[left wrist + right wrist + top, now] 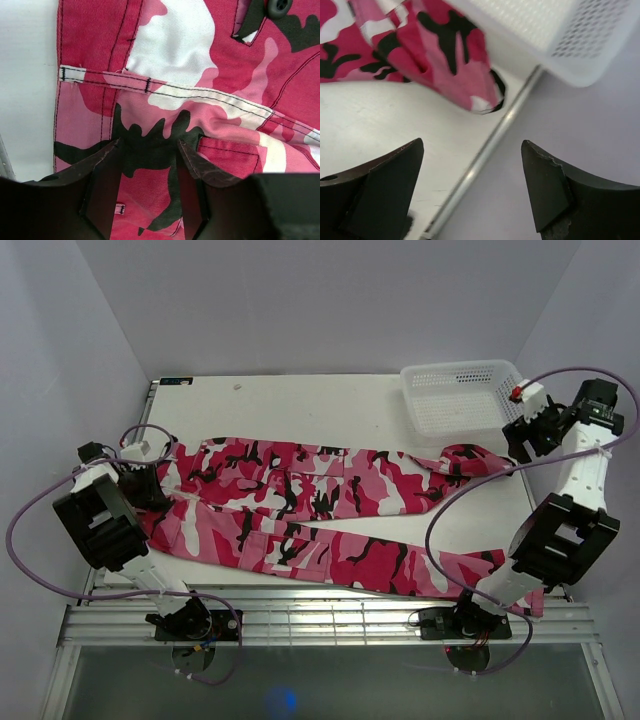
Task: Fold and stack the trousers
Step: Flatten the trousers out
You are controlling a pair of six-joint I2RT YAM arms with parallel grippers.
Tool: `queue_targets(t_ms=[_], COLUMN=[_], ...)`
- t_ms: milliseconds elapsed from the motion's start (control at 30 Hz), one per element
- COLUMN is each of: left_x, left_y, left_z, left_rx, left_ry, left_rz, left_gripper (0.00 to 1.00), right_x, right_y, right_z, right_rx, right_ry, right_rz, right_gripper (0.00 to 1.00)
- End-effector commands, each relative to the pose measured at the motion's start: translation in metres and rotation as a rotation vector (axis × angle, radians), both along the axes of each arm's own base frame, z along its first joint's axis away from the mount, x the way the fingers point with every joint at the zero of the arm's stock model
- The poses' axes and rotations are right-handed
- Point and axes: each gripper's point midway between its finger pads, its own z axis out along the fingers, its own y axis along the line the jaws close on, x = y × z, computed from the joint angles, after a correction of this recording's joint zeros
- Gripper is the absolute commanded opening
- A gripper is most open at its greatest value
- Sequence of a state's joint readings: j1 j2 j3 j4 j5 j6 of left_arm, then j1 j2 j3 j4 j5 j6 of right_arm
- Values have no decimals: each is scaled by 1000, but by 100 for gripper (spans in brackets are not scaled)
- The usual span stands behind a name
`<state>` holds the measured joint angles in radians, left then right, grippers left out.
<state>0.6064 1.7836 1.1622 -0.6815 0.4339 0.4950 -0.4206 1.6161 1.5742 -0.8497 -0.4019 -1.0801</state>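
Observation:
Pink, white and black camouflage trousers (300,490) lie spread across the table, waist at the left, both legs running right. My left gripper (150,483) is at the waist end. In the left wrist view it (149,146) is open, its fingers (107,185) low over the waistband fabric (200,100) near a belt loop, with cloth between them. My right gripper (523,440) hovers by the cuff of the far leg (470,455). In the right wrist view it (472,146) is wide open and empty above the table's right edge, the cuff (460,75) just ahead of it.
A white perforated basket (460,395) stands at the back right, close to my right gripper; it also shows in the right wrist view (580,40). The near leg's cuff (500,585) reaches the table's front right edge. A metal rail (485,155) runs along the table's right side.

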Motion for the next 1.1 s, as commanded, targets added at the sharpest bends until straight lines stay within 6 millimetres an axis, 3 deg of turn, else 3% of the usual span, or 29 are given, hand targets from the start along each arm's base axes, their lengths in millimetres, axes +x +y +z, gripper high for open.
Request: queue_targets(t_ms=[0, 67, 200, 233, 300, 367, 400, 433, 467, 500, 667, 833, 933, 967, 1033, 1067], left_x=[4, 4, 4, 4, 4, 4, 4, 3, 4, 5, 19, 49, 66, 78, 91, 104], left_y=[-5, -6, -9, -10, -12, -13, -13, -13, -13, -12, -34, -27, -20, -15, -14, -9], left_z=[22, 23, 28, 29, 29, 27, 26, 23, 23, 24, 53, 89, 90, 97, 91, 94], left_rx=[-6, -15, -25, -26, -34, -41, -45, -49, -49, -49, -155, -177, -192, -184, -169, -137], left_ry=[-57, -56, -66, -69, -69, -67, -64, -58, -61, -67, -177, -274, -282, -313, -324, -361], left_rz=[-7, -2, -7, -9, -8, -10, -10, -8, -10, -12, -94, -99, -74, -63, -54, -58], left_gripper=[56, 56, 56, 56, 57, 57, 57, 57, 57, 59, 68, 75, 78, 79, 80, 81], right_x=[-36, -50, -55, -60, -53, -54, -42, -39, -40, -28, -4, 12, 11, 7, 5, 4], right_y=[48, 50, 20, 17, -2, -8, -22, -26, -26, -35, -38, -13, 2, 5, 4, 3], right_z=[-59, -79, -74, -81, -82, -92, -92, -92, -105, -104, -131, -150, -161, -163, -159, -156], right_rx=[304, 384, 607, 638, 583, 499, 415, 343, 317, 249, 182, 121, 53, 44, 2, -11], right_ry=[192, 282, 207, 210, 131, 81, 5, -36, -31, -85, -94, -84, -53, -36, -34, -33], right_rz=[82, 24, -127, -159, -182, -168, -153, -108, -103, -90, -28, 106, 192, 210, 233, 237], right_gripper=[83, 77, 75, 74, 74, 76, 78, 79, 82, 84, 89, 86, 57, 39, 22, 9])
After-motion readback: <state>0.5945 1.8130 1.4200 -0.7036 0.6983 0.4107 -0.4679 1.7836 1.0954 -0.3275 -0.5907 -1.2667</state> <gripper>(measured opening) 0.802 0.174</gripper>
